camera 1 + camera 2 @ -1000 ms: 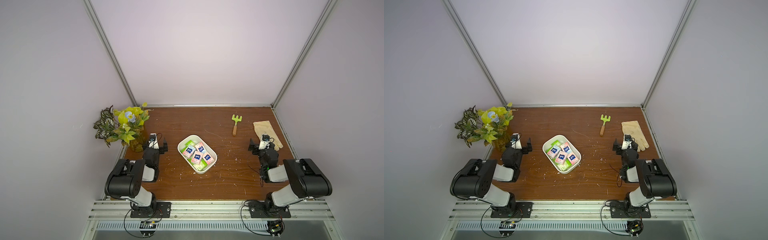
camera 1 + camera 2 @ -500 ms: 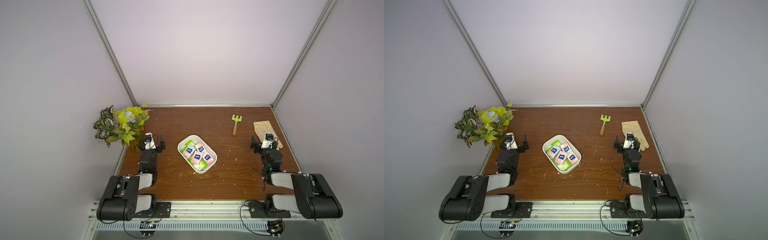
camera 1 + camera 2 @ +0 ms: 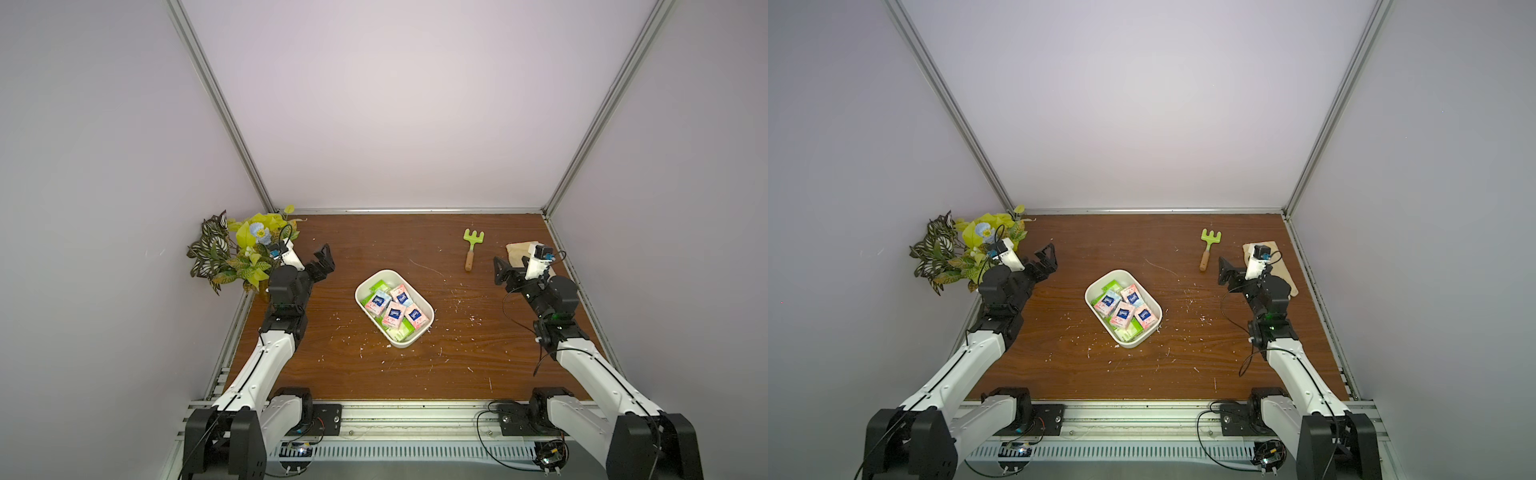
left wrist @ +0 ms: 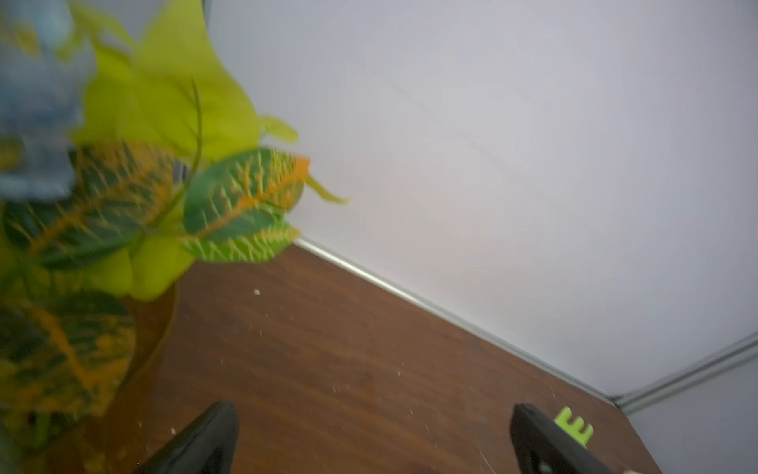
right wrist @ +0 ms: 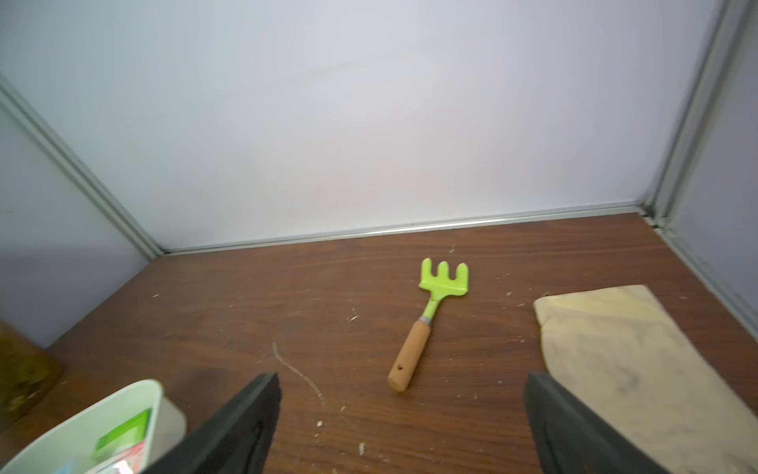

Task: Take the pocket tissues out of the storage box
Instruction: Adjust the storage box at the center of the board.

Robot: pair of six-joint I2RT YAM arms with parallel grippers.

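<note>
The white storage box point(image 3: 407, 343) point(image 3: 1133, 343) lies slantwise in the middle of the brown table. It is filled with pocket tissues: pink-white packets with blue labels point(image 3: 394, 311) point(image 3: 1123, 312) lie on top of light green ones point(image 3: 378, 286). My left gripper point(image 3: 324, 259) point(image 4: 373, 414) hangs open and empty to the left of the box, beside the plant. My right gripper point(image 3: 511, 268) point(image 5: 403, 383) hangs open and empty well to the right of the box. The right wrist view catches a corner of the box point(image 5: 123, 394) with a green packet point(image 5: 123, 435) inside.
A potted plant point(image 3: 241, 257) point(image 4: 242, 205) stands at the far left, close to my left wrist. A green hand rake point(image 3: 471, 249) point(image 5: 434, 307) with a wooden handle and a beige glove point(image 3: 519, 249) point(image 5: 615, 349) lie at the far right. White crumbs dot the table.
Both arms have unfolded from their tucked pose and raised the grippers higher above the table. Both grippers have stayed open and the box has not moved.
</note>
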